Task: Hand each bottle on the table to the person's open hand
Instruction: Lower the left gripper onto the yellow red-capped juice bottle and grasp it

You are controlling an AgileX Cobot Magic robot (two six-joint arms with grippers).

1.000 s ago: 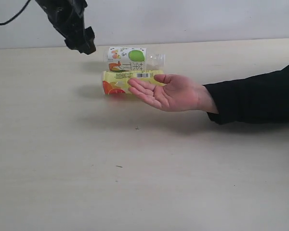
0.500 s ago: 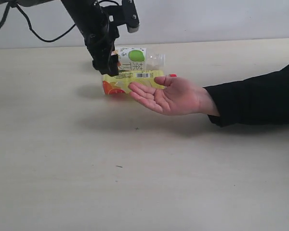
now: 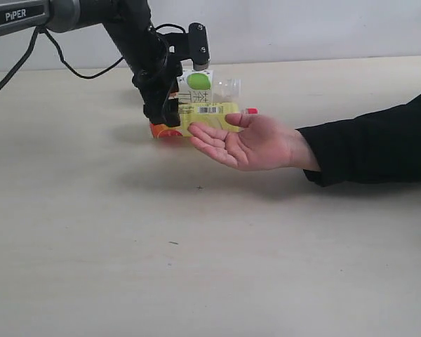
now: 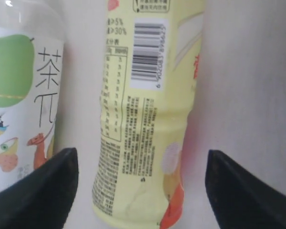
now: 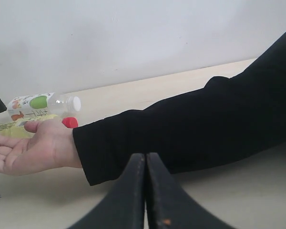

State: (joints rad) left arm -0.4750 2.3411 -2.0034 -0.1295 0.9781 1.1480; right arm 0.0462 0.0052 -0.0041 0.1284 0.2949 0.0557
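Observation:
Two bottles lie on their sides at the back of the table (image 3: 196, 267). The yellow-label, red-cap bottle (image 3: 209, 114) (image 4: 143, 109) lies nearer, just behind the person's open hand (image 3: 249, 142) (image 5: 28, 148). The clear white-label bottle with a green apple (image 3: 205, 83) (image 4: 19, 95) (image 5: 35, 104) lies behind it. My left gripper (image 3: 165, 112) (image 4: 141, 155) is open and is just above the yellow bottle's base end, not yet around it. My right gripper (image 5: 145, 160) is shut with nothing in it, low over the table near the black sleeve (image 5: 190, 129); the exterior view does not show it.
The person's forearm in the black sleeve (image 3: 372, 144) reaches in from the right edge, palm up just in front of the yellow bottle's cap end (image 3: 251, 111). A pale wall (image 3: 302, 28) runs behind the table. A cable (image 3: 77, 67) hangs from the left arm.
My left arm has come down from the upper left to the yellow bottle and is now just above its base end. The person's hand has shifted slightly lower in the exterior view.

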